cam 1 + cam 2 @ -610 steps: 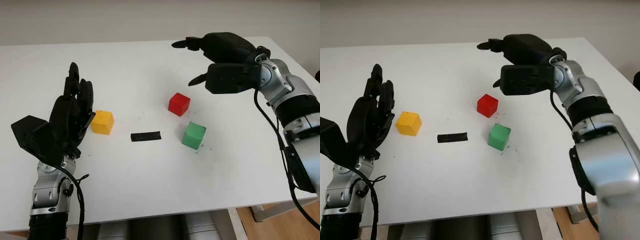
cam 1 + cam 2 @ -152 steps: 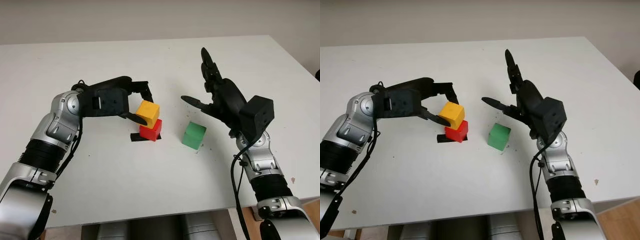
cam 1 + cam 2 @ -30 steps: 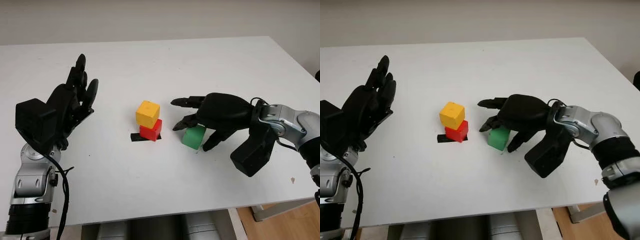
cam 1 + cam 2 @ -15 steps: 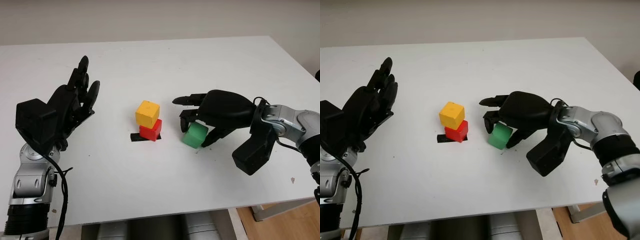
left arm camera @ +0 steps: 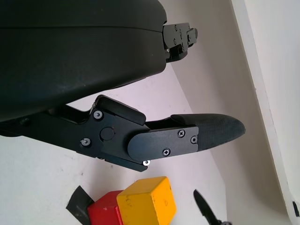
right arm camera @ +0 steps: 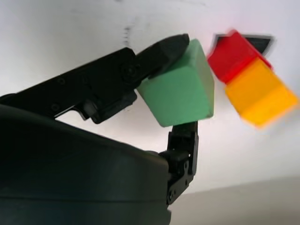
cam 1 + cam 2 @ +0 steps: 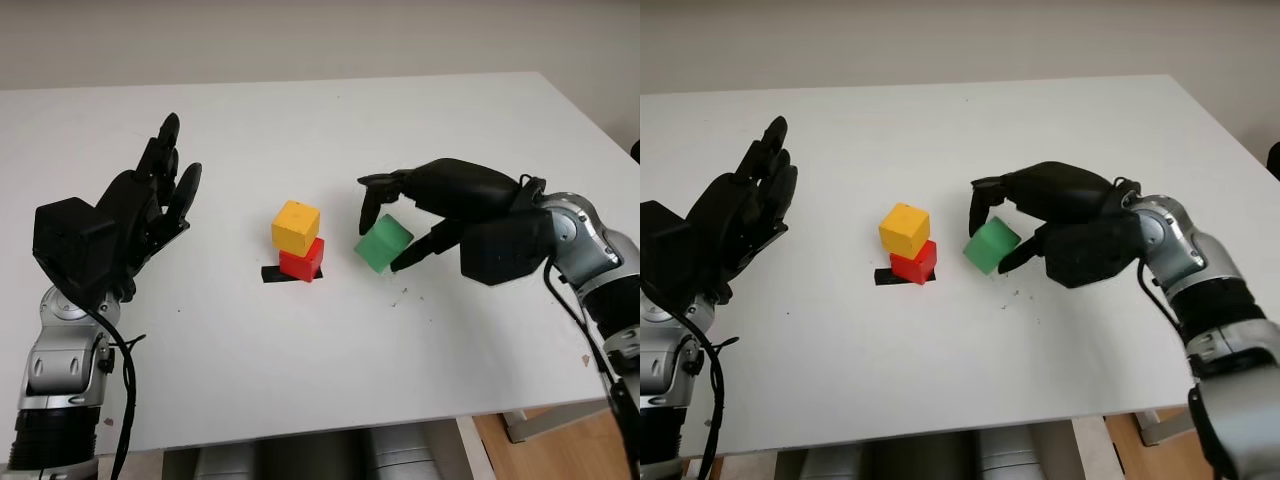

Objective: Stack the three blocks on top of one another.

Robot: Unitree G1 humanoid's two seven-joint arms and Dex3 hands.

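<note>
Carrying green block (image 7: pixel 382 243) pinched in right hand (image 7: pixel 400 230), clear of surface (image 7: pixel 300 370), at 3 o'clock of yellow block (image 7: pixel 296 226) atop red block (image 7: pixel 301 264). Next: raise higher, centre over yellow, lower gently. Left hand (image 7: pixel 130 225) open, raised at 9 o'clock.

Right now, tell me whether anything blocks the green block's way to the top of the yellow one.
Nothing visible does. The right hand holds the green block tilted, just beside the stack. The yellow block sits on the red block with its top bare. The left hand is open, off to the left of the stack.
</note>
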